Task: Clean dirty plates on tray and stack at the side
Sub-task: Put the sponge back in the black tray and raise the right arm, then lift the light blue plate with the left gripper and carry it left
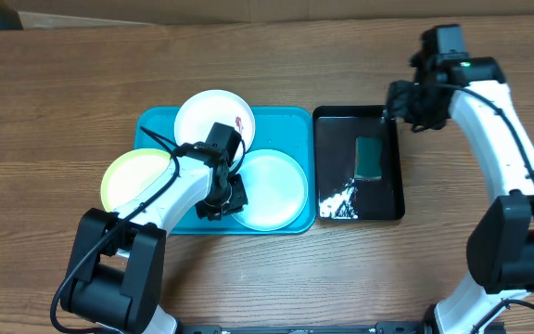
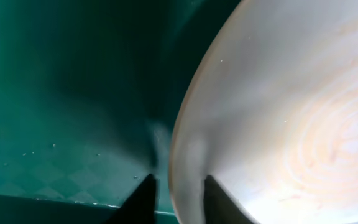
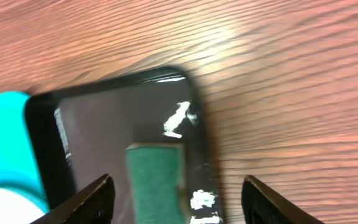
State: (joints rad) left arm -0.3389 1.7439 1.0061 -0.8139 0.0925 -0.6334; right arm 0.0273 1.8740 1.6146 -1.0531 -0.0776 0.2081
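Left tool (image 2: 179,185): nearly closed, straddling rim of light aqua round plastic plate (image 2: 278,112).
Grip: seat deeper, pinch squarely.
Right tool (image 3: 178,190): spread, empty.

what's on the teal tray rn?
Three plates: white plate at the back, smeared red; aqua plate front right; yellow-green plate overhanging the left rim of the teal tray. The left arm covers the tray's middle, so whatever lies under it is hidden.
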